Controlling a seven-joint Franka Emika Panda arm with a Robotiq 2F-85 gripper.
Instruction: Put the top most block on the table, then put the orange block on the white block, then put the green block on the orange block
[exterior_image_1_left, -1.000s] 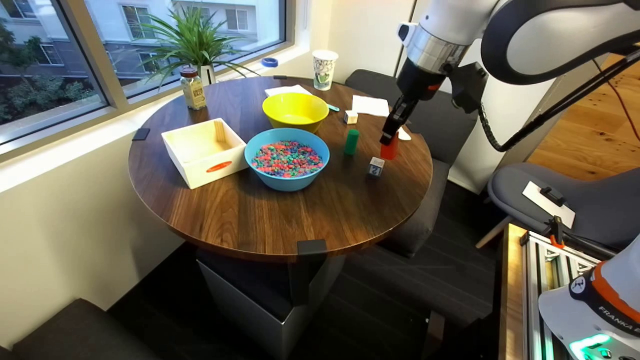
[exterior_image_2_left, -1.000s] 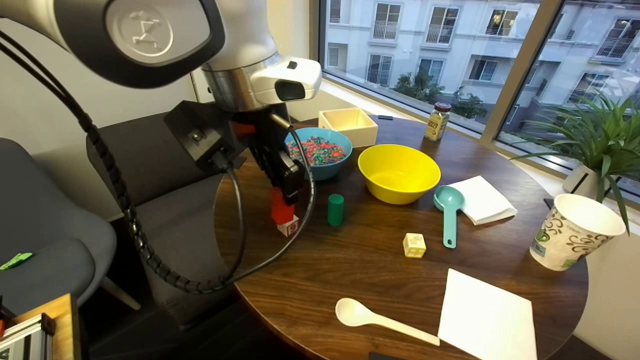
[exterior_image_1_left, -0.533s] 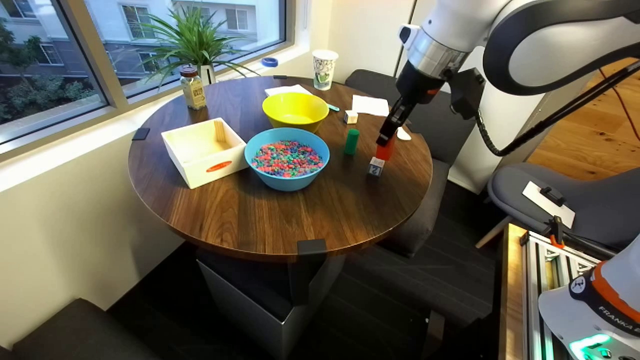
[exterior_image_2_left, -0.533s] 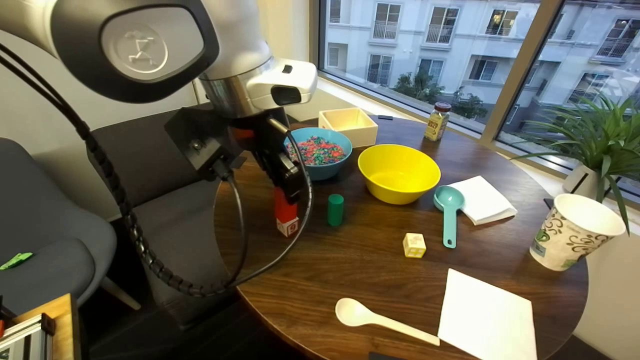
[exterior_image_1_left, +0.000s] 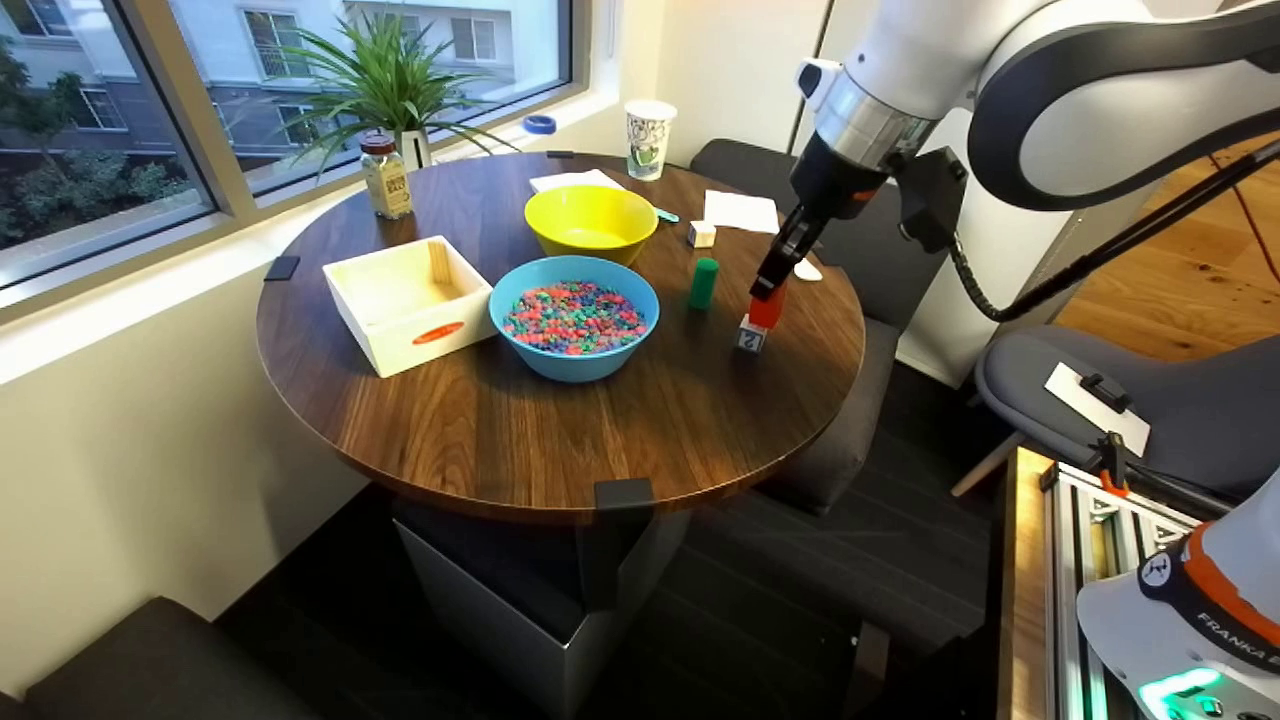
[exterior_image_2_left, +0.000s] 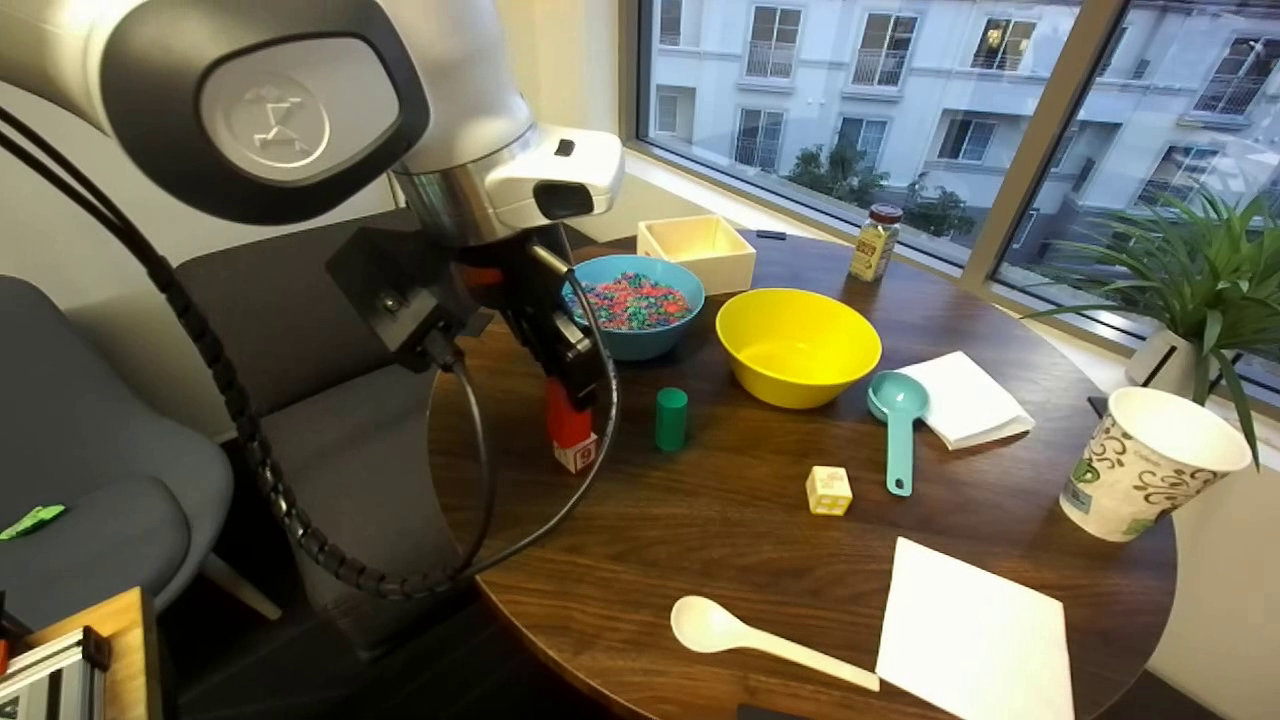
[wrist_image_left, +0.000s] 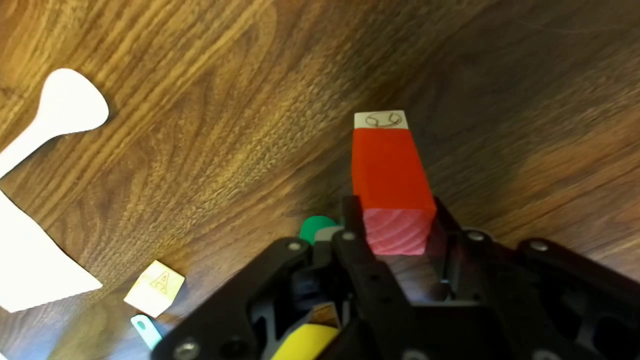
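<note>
The orange block (exterior_image_1_left: 768, 308) is a tall red-orange piece held between the fingers of my gripper (wrist_image_left: 395, 220). It is upright over the small white block (exterior_image_1_left: 751, 337), which has printed characters. In an exterior view the orange block (exterior_image_2_left: 569, 425) meets the top of the white block (exterior_image_2_left: 576, 455); I cannot tell whether it bears its weight. In the wrist view the orange block (wrist_image_left: 390, 170) hides most of the white block (wrist_image_left: 381, 120). The green block (exterior_image_1_left: 703, 284) is a cylinder standing on the dark wooden table (exterior_image_1_left: 480, 440) beside them; it also shows in an exterior view (exterior_image_2_left: 671, 420).
A pale lettered cube (exterior_image_2_left: 829, 490) sits apart on the table. A blue bowl of beads (exterior_image_1_left: 575, 365), a yellow bowl (exterior_image_2_left: 798, 390) and a wooden box (exterior_image_1_left: 400, 340) stand past the green block. A spoon (exterior_image_2_left: 770, 645), napkins and a paper cup (exterior_image_2_left: 1150, 460) lie farther off.
My gripper has carried the orange block a short way sideways over the white block, and a little lower. The other objects have stayed in place.
</note>
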